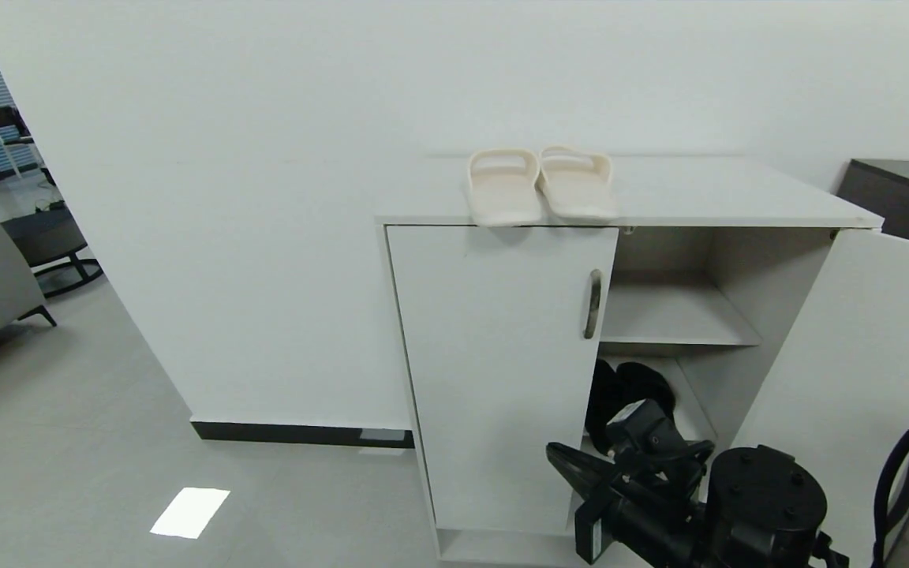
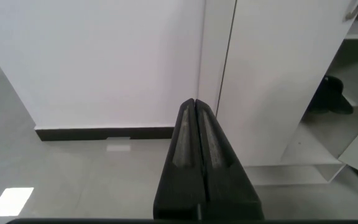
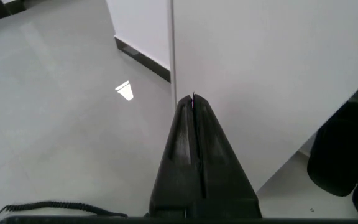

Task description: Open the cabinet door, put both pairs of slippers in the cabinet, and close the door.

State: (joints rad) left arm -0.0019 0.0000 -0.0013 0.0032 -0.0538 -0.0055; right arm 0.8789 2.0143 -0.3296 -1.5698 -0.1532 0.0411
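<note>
Black pair in cabinet; next I grab beige pair atop it; left pincer, right pincer both together, empty

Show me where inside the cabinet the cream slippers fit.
The bare upper white shelf is free, between the closed white left door and the right wall. The lower shelf is crowded: black slippers fill its left. The cabinet top right of the cream slide slippers is bare.
</note>
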